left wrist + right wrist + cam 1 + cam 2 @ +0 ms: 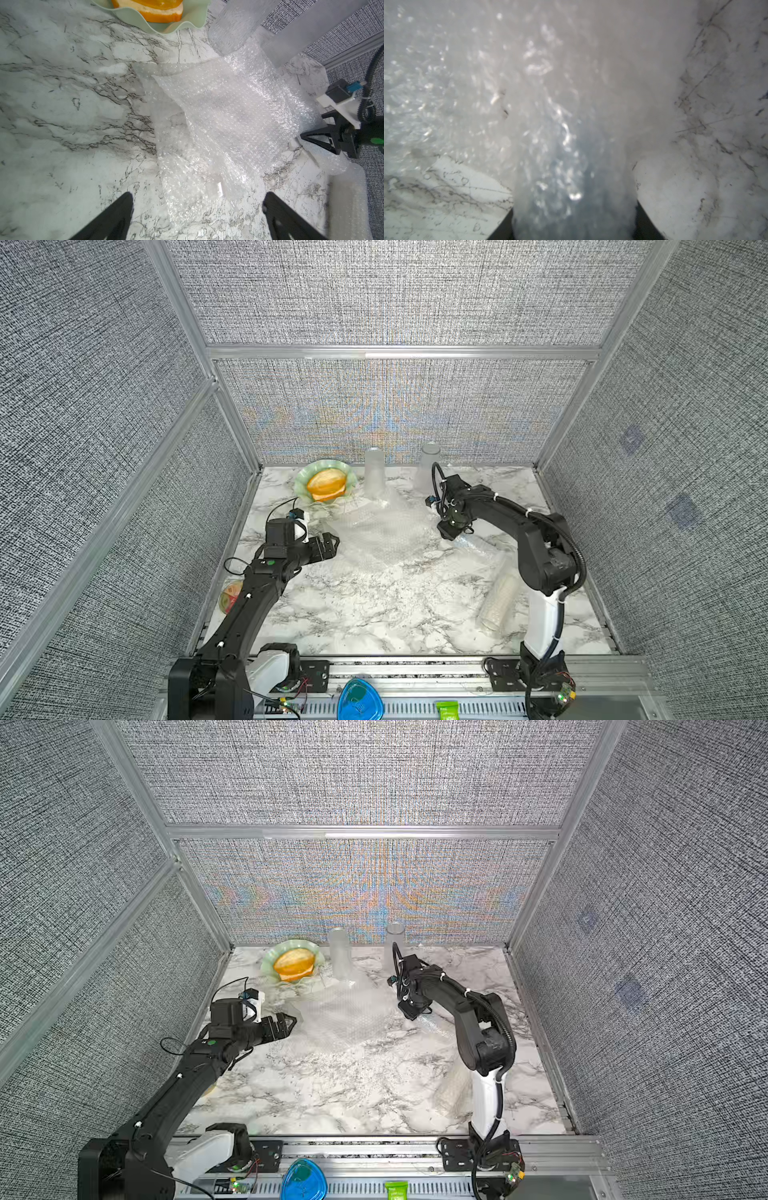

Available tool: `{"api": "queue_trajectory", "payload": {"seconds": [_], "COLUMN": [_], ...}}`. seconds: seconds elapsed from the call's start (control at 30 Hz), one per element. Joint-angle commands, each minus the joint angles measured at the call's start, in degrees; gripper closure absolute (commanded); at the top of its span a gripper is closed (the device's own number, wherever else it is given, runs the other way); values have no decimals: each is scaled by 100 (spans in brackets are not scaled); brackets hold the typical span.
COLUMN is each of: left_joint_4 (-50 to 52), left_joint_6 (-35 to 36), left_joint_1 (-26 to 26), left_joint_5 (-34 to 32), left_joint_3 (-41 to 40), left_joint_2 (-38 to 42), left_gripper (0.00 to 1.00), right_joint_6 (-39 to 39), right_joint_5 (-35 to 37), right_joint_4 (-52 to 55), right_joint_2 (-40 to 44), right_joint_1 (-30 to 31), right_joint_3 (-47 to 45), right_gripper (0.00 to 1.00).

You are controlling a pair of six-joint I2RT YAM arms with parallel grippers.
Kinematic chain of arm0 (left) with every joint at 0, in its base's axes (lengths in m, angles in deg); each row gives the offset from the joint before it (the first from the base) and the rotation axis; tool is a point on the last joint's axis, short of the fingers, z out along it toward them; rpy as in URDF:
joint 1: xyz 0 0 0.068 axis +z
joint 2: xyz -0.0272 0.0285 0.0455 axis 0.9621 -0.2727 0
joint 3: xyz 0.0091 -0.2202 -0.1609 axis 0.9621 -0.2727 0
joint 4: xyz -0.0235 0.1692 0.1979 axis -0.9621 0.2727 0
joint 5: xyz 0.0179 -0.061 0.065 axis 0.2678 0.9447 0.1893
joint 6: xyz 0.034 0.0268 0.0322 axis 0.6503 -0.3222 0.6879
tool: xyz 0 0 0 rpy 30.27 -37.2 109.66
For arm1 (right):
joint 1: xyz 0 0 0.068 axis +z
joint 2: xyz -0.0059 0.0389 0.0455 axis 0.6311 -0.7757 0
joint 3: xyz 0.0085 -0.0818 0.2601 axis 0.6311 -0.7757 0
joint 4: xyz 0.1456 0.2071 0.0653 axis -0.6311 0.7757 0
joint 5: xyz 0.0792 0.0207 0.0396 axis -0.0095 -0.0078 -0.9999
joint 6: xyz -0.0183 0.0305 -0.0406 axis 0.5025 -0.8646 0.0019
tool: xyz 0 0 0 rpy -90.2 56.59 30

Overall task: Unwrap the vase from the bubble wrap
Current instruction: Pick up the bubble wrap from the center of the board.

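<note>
Crinkly sheets of clear bubble wrap [382, 531] [345, 1015] [218, 116] lie spread over the middle of the marble table. My right gripper [451, 533] [411, 1013] [573, 207] points down at their right edge. In the right wrist view a bubble-wrapped bundle [571, 166] fills the gap between its fingers, which press on both sides. What is inside is blurred. My left gripper [334, 545] [291, 1025] [198, 194] hovers open at the sheets' left edge, holding nothing. Two bare frosted vases [374, 475] [428, 468] stand upright at the back. A wrapped roll [498, 601] [453, 1090] lies beside the right arm.
A green wavy dish [303, 485] holding an orange-coloured piece [326, 483] sits at the back left. A small bowl [227, 597] lies half hidden under the left arm. Grey panel walls enclose three sides. A blue object [357, 699] rests on the front rail.
</note>
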Motion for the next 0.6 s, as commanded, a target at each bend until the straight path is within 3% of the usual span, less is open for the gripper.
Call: {"api": "queue_trajectory", "payload": {"seconds": [0.0, 0.3, 0.57], "left_joint_4": [77, 51, 54], "left_joint_6": [78, 68, 60], "left_joint_1": [0, -3, 0], "left_joint_5": [22, 58, 43], "left_joint_3": [39, 17, 10], "left_joint_2": [67, 165, 217], "left_gripper": [1, 1, 0], "right_joint_6": [-296, -782, -1473], "right_joint_5": [-32, 140, -344], "right_joint_4": [89, -83, -279], "right_joint_2": [262, 1252, 1875], "right_joint_1": [-43, -131, -124], "right_joint_3": [-110, -540, -596], "right_gripper": [60, 65, 67]}}
